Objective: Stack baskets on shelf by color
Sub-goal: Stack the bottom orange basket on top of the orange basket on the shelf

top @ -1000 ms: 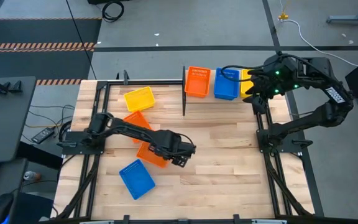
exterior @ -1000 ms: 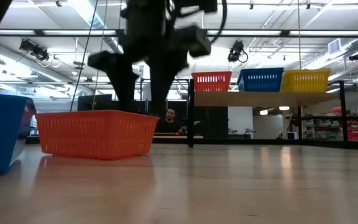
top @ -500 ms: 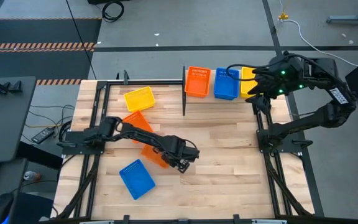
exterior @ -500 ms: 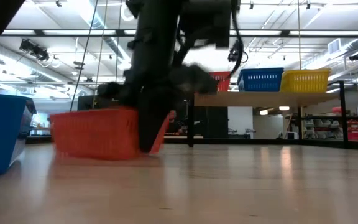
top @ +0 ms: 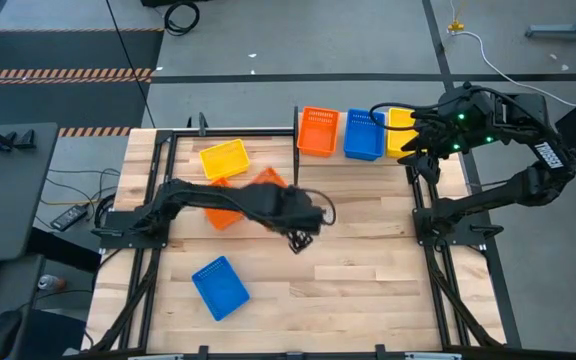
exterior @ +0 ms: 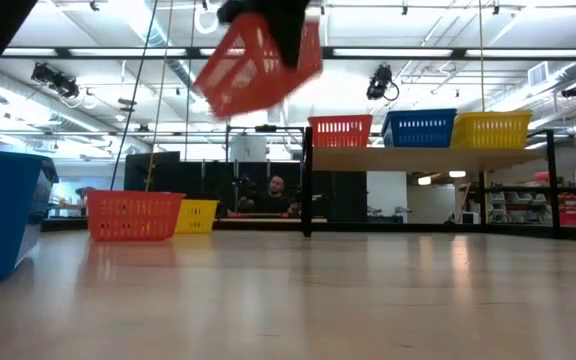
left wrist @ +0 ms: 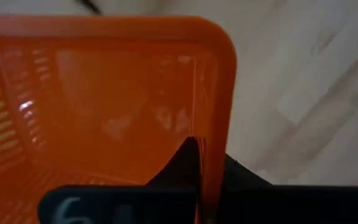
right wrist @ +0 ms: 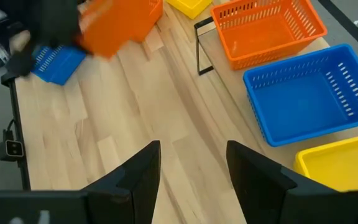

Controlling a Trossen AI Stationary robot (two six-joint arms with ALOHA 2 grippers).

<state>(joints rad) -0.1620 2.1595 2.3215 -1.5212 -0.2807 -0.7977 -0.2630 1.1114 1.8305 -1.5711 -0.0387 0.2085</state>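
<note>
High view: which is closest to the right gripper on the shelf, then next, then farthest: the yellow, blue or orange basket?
From the right gripper:
1. Yellow basket, right end of the shelf, beside the gripper.
2. Blue basket, middle.
3. Orange basket, left end.

Bright overhead strip lighting; motion-blurred lifted orange basket (exterior: 258, 62).

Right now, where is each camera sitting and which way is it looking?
High view: above the table, looking straight down; shows both arms, the left gripper carrying the orange basket.
Low view: at tabletop height, looking level toward the shelf; the held basket hangs overhead.
Left wrist view: on the left arm, looking past its shut fingers clamped on the orange rim.
Right wrist view: on the right arm by the shelf, looking down past its open fingers.
Shared: high and right wrist views both show the shelf's blue basket.
</note>
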